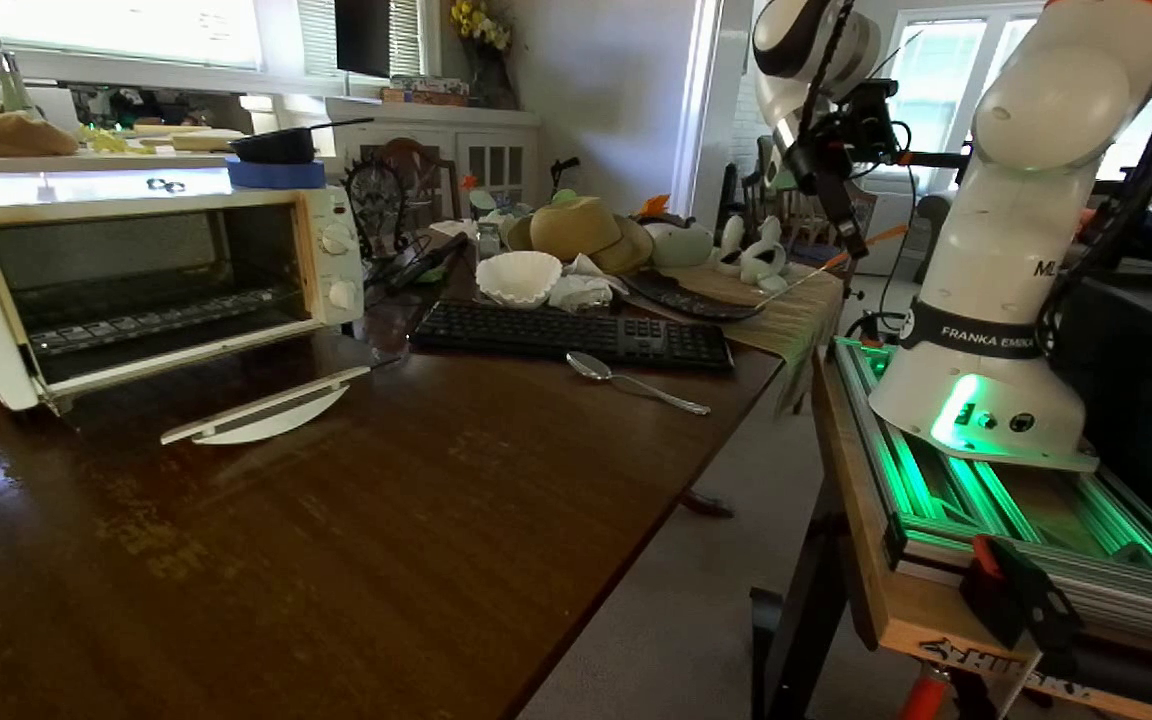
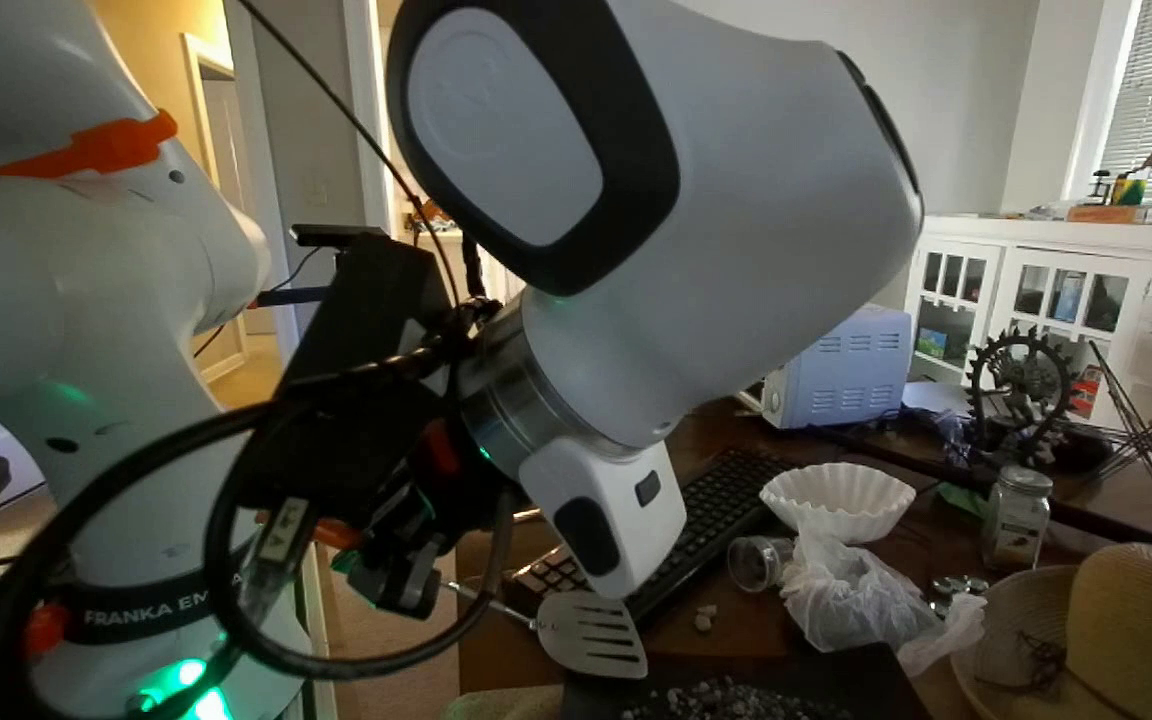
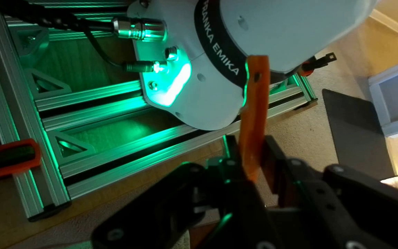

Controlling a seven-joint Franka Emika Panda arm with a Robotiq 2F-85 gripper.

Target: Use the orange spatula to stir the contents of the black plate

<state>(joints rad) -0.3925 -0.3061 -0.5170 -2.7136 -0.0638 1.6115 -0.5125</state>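
The brown wooden table (image 1: pixel 386 560), glossy with pale worn patches, comes nearest in an exterior view. On it stands a toaster oven (image 1: pixel 151 275) with its door down; farther along come a black keyboard (image 1: pixel 576 335), a silver spoon (image 1: pixel 636 383) just in front of it, a white fluted bowl (image 1: pixel 518 278) and a straw hat (image 1: pixel 576 230). A white cabinet (image 1: pixel 446 135) and bright windows (image 1: pixel 101 35) line the back of the room. At the right a white arm (image 1: pixel 996 240) rises from a wooden bench (image 1: pixel 901 620) above pale carpet (image 1: pixel 636 600), and its gripper (image 1: pixel 854 245) holds the orange spatula (image 1: pixel 836 260), which slants down toward the table. In an exterior view the arm looms closest, a thick black cable (image 2: pixel 356 668) looping beneath it. Lower down, the spatula's slotted grey head (image 2: pixel 591 637) overlaps the edge of the black plate (image 2: pixel 851 680), which carries grey gravel (image 2: pixel 726 700); whether head and plate touch I cannot tell. A crumpled plastic bag (image 2: pixel 846 590) and a lidded glass jar (image 2: pixel 1016 515) sit beyond, and a yellow wall (image 2: pixel 151 50) shows at the back. In the wrist view the black fingers (image 3: pixel 275 152) pinch the orange handle, its end standing up before the green-lit base (image 3: pixel 202 103), a dark mat (image 3: pixel 358 135) on the carpet beyond.
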